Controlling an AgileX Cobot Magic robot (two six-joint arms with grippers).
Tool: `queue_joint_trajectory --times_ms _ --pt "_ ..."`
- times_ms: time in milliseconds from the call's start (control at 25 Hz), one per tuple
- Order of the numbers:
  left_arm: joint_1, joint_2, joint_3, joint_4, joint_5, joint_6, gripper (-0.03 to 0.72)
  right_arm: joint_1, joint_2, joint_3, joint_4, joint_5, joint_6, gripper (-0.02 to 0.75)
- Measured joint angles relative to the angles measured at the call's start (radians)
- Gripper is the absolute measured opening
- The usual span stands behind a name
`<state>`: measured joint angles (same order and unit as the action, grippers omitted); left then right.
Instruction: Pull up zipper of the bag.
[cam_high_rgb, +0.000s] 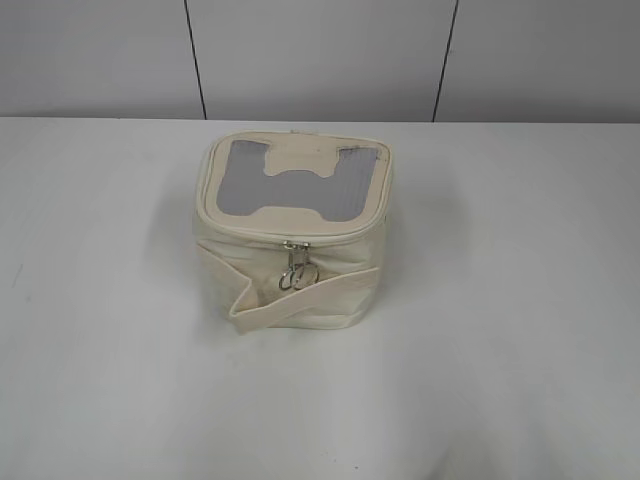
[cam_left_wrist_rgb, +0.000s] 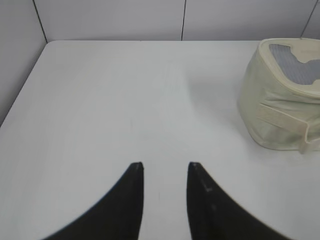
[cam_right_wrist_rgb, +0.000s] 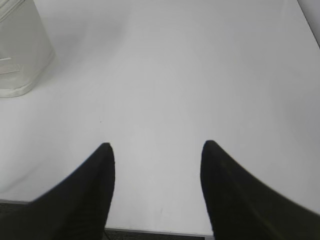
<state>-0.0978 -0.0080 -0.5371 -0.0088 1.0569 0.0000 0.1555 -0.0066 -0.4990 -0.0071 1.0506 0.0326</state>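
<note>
The cream-white boxy bag (cam_high_rgb: 290, 275) stands upright at the middle of the white table. Its lid has a grey mesh window with a bone-shaped patch. The zipper (cam_high_rgb: 240, 228) runs around the lid's rim, and its silver ring pulls (cam_high_rgb: 296, 272) hang at the front. A wide cream strap (cam_high_rgb: 300, 298) lies across the front. The bag also shows at the right edge of the left wrist view (cam_left_wrist_rgb: 280, 95) and the top left corner of the right wrist view (cam_right_wrist_rgb: 20, 50). My left gripper (cam_left_wrist_rgb: 165, 165) and right gripper (cam_right_wrist_rgb: 156, 145) are open, empty and far from the bag. Neither shows in the exterior view.
The white table (cam_high_rgb: 520, 330) ends at a grey panelled wall (cam_high_rgb: 320, 55) behind the bag. The table's near edge (cam_right_wrist_rgb: 150, 232) shows just under the right gripper. A wall panel (cam_left_wrist_rgb: 15, 55) borders the table's left side.
</note>
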Motion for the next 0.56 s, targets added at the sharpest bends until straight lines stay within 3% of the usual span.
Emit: queue_joint_trajectory --times_ms 560 --pt "-0.005 0.000 0.000 0.000 0.000 0.000 0.241 -0.001 0.000 0.000 0.000 0.000 0.000 0.435"
